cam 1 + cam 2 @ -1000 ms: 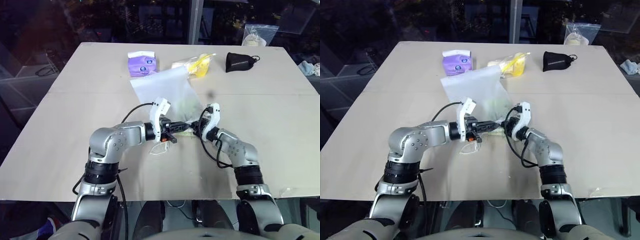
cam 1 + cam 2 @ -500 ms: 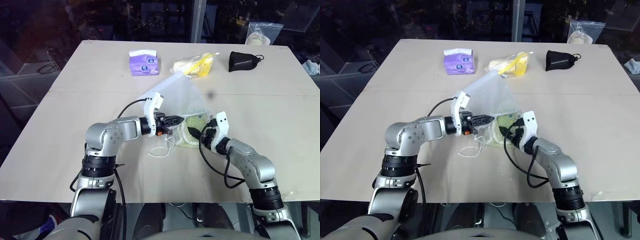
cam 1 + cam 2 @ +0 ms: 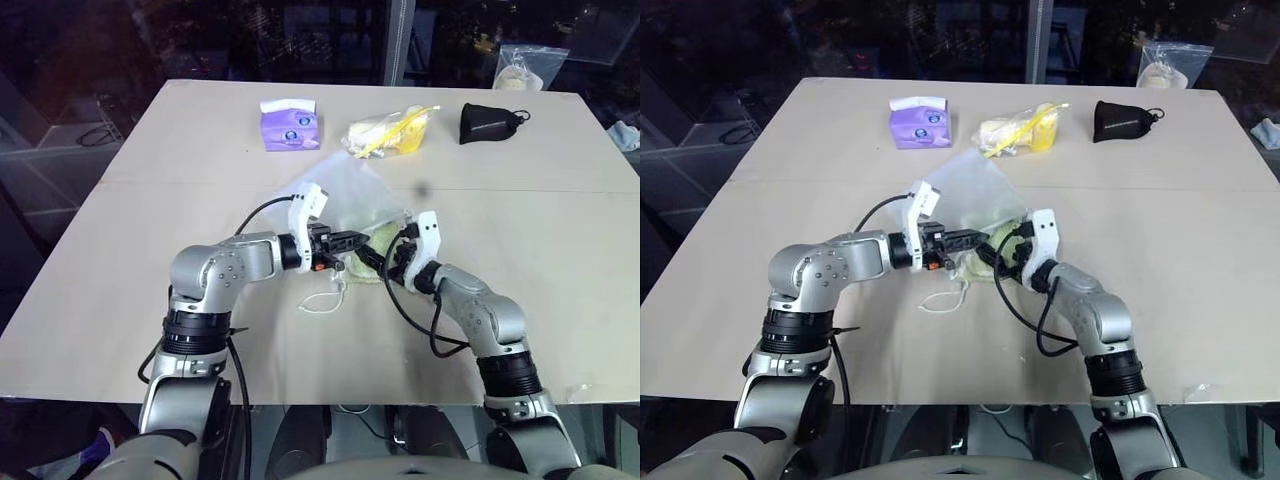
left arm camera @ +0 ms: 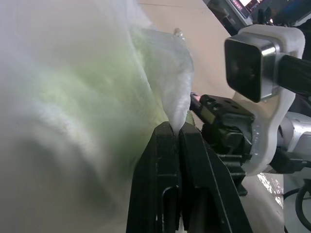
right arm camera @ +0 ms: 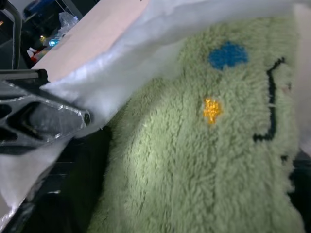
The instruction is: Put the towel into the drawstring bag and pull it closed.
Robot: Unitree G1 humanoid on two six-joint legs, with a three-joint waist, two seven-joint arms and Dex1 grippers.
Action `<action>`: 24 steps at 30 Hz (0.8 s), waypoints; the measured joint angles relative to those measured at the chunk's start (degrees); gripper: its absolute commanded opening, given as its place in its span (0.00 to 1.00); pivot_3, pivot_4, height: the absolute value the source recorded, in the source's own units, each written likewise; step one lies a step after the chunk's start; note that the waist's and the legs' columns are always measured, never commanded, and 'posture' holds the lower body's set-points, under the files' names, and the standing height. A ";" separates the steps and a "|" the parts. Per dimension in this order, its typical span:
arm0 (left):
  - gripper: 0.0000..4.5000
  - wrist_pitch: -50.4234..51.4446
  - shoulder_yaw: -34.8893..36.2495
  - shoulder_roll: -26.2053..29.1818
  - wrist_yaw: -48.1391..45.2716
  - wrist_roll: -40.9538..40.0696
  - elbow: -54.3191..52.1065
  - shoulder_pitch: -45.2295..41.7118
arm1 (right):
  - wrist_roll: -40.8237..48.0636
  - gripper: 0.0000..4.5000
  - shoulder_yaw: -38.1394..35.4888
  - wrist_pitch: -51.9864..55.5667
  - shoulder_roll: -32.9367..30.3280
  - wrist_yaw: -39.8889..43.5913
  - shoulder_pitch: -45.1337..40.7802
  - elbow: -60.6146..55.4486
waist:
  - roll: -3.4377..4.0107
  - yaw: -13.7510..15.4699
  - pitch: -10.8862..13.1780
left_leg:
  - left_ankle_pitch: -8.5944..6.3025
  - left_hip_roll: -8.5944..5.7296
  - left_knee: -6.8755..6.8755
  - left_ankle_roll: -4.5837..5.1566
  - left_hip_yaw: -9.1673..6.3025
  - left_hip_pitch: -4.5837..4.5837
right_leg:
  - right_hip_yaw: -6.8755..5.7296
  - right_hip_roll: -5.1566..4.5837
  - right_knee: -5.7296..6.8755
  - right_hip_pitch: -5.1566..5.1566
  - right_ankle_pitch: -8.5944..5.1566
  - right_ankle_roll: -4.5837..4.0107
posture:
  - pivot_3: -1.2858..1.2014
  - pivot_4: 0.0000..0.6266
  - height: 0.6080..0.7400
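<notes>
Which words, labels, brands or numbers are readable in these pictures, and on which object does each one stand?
No text can be read.
Purple packet: white label and round marks, too small to read.
Towel: stitched blue spot, orange spot and black line, a picture and not letters.
Black pouch, clear bag with yellow contents, drawstring bag: no print visible.

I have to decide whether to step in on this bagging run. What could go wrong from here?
The pale green terry towel sits at the white mesh drawstring bag's mouth, so it may slide back out. The left gripper pinches just a thin fold of the mesh, which could slip free. The thin white cord loops lie loose on the table, ungrasped.
</notes>
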 measured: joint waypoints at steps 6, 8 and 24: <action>0.00 0.26 0.08 -0.05 0.23 -0.07 0.00 0.01 | 1.55 0.98 -0.45 4.17 -5.23 0.51 4.41 -7.14 | 0.00 0.01 0.02 | 0.00 -0.01 -0.01 0.00 0.02 -0.01 | -0.04 0.02 -0.03 0.00 -0.03 0.03 | 0.52 0.24 1.00; 0.00 0.37 0.08 -0.08 0.23 -0.11 0.00 0.02 | 1.65 0.98 -0.36 5.00 -6.27 0.41 6.16 -9.55 | 0.00 0.02 0.02 | 0.00 0.00 -0.01 0.00 0.02 0.00 | -0.10 0.06 -0.02 0.00 -0.12 0.16 | 0.52 0.24 1.00; 0.00 0.64 0.05 1.27 -0.41 -0.12 -0.06 0.02 | 3.03 0.00 -2.03 -4.65 2.45 2.37 3.50 1.21 | 0.00 -0.17 0.04 | 0.00 0.03 -0.02 0.00 0.00 0.02 | -0.06 0.08 0.01 0.00 -0.10 0.16 | 0.52 0.24 1.00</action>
